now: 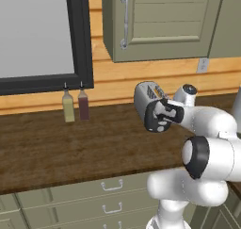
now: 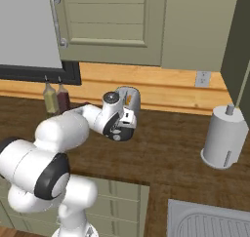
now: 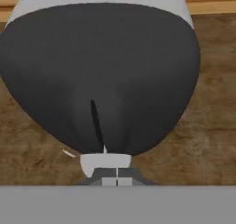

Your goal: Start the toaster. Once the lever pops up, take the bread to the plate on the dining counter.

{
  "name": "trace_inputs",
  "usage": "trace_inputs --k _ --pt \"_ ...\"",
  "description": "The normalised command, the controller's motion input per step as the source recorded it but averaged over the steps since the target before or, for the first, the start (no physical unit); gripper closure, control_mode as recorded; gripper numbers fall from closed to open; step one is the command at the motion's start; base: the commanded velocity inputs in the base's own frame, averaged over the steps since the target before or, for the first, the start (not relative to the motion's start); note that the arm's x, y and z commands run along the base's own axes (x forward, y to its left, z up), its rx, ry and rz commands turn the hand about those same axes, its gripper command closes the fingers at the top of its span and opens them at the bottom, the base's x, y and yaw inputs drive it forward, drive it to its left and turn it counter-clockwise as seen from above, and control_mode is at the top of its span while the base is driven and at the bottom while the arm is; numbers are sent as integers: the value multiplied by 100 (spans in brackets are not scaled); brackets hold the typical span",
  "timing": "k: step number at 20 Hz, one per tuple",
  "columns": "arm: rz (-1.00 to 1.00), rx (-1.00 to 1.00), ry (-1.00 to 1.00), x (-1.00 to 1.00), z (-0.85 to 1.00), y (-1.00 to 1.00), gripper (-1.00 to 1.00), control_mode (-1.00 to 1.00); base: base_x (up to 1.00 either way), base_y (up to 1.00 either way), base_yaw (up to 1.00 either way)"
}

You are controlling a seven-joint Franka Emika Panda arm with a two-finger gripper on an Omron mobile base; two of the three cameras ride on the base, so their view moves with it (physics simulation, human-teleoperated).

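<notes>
I'm pressing my closed, empty end effector (image 3: 109, 174) at the toaster (image 3: 99, 75) lever, low in its slot; bread and plate steps are all remaining.

Arm folded at elbow, forearm reaching forward, gripper (image 3: 109, 180) fingers pressed together

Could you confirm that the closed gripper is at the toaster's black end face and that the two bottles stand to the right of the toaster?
Not quite: the two bottles stand left of the toaster, as the left base view shows. The gripper is indeed shut at its black end face.
</notes>
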Motion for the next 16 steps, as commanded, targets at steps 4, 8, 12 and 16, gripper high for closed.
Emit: trace_inputs --k 4,8,12,16 --pt "-8 0 -30 -98 100 0 100 -100 0 0 0" --pt "-8 0 -16 -72 100 0 100 -100 0 0 0" --pt "-7 0 -3 -51 100 1 100 -100 0 0 0" --pt "-8 0 0 -44 100 10 -100 -100 0 0 0"
